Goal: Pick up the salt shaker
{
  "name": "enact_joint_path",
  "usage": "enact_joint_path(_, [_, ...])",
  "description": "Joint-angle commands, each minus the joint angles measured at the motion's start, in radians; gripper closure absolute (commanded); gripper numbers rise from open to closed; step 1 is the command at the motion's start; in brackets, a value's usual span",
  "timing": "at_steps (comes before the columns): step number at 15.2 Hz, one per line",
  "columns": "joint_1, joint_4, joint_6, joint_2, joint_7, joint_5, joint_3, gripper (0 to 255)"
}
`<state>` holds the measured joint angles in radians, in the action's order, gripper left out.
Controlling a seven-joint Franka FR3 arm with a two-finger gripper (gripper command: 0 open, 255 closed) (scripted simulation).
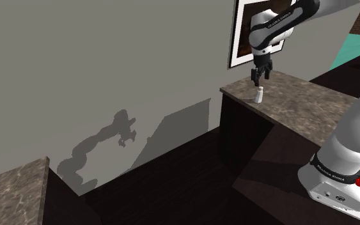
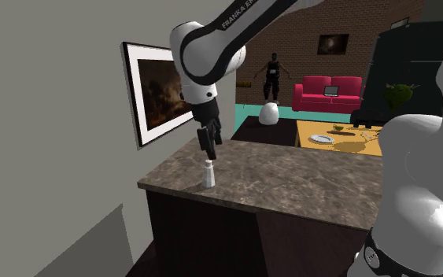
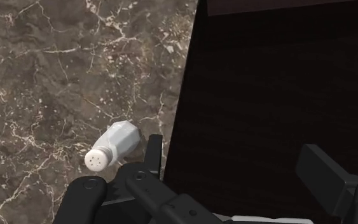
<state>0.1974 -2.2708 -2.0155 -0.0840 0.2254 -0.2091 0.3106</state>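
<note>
Two black fingers (image 3: pixel 153 151) of the hand (image 3: pixel 234 156) are seen closest, and they are spread wide apart with nothing gripped between them. Just beside one finger, on its outer side and not between the two, the white shaker (image 3: pixel 112 149) is seen from above, with the little holes in its cap turned up toward the hand. Whether that finger touches it cannot be told. The shaker is stood upright on the brown stone tabletop (image 3: pixel 44 76), close to the edge, and a dark surface (image 3: pixel 266 76) is seen past that edge. In the shoulder view the hand (image 1: pixel 260 77) is pointed down just over the shaker (image 1: pixel 258 96), which is placed near the tabletop (image 1: pixel 300 96) edge by the grey wall (image 1: pixel 76 64). A shadow (image 1: pixel 101 150) of the arm (image 1: pixel 281 25) is thrown on that wall. In the second exterior view the hand (image 2: pixel 208 147) is again found right over the shaker (image 2: pixel 208 175), and the tabletop (image 2: pixel 290 177) is spread out behind it. A framed picture (image 2: pixel 160 90) is hung on the wall beside the white arm (image 2: pixel 212 47). Far back, a red couch (image 2: pixel 327 93) is seen.
</note>
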Motion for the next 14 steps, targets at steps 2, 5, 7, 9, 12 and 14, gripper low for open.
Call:
enact_joint_path(2, [0.018,0.069,-0.05,0.122,0.038,0.023,0.024,0])
enact_joint_path(5, [0.044,0.143,-0.085,0.236,0.079,0.052,0.041,0])
enact_joint_path(7, [0.065,0.198,-0.102,0.313,0.106,0.074,0.048,0])
enact_joint_path(9, [0.089,0.258,-0.114,0.39,0.132,0.096,0.052,0])
enact_joint_path(12, [0.128,0.357,-0.124,0.505,0.167,0.129,0.052,0])
enact_joint_path(14, [0.142,0.384,-0.135,0.545,0.175,0.14,0.049,0])
